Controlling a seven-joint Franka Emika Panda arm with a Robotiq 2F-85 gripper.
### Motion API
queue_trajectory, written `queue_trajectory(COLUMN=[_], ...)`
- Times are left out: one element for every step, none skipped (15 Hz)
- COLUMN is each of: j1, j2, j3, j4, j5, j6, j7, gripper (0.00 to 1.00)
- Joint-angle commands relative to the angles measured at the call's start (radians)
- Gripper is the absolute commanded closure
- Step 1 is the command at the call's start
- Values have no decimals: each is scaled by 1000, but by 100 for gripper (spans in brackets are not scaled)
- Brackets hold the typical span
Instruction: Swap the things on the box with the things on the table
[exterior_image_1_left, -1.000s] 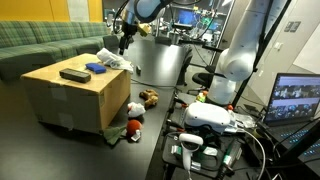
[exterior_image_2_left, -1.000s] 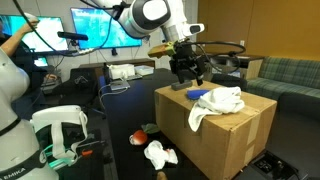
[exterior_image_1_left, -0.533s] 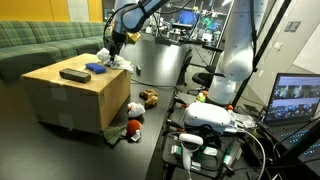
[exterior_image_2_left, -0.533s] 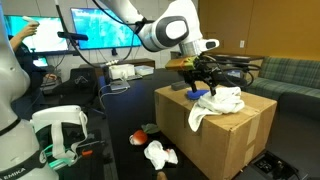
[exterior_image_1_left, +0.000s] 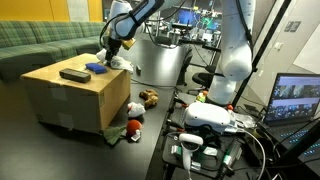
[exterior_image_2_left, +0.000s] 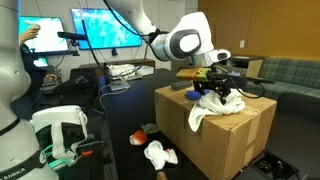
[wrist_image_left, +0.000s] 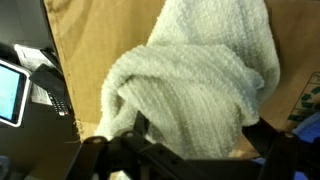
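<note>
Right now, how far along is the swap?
Nothing swapped yet. Towel, remote and a blue item sit on the box; the toys lie on the table beside it. In hand: the open gripper hangs right over the towel, not closed on it. Left: everything, both ways.

You could read only one marking: the letters "EMIKA" on the white arm base (exterior_image_2_left: 22, 150), low and well apart from the box (exterior_image_2_left: 215, 135). The monitors (exterior_image_2_left: 100, 25) behind the box showed pictures, but their contents were too small to read.
</note>
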Motion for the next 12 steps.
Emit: queue_trajectory(j1=[-13, -12, -14, -14, -14, -15, -19, -23, -27, -33, -37, -38], j2=[48, 49, 47, 42, 36, 29, 18, 7, -11, -33, -54, -76], j3=[3, 2, 3, 2, -1, -3, -4, -5, -11, -15, -22, -32], j4=[63, 65, 70, 65, 63, 59, 53, 45, 33, 20, 7, -9], j5=[-4, -8, -5, -7, -11, -13, -11, -10, -13, -14, -17, -27], j6=[-1, -1, -10, -9, -10, -12, -13, -14, -16, -23, -30, -33], j7=[-7, -8, -9, -9, -7, -8, -11, -14, -13, -15, -12, -7], gripper=[32, 42, 50, 56, 65, 72, 80, 87, 89, 91, 91, 87])
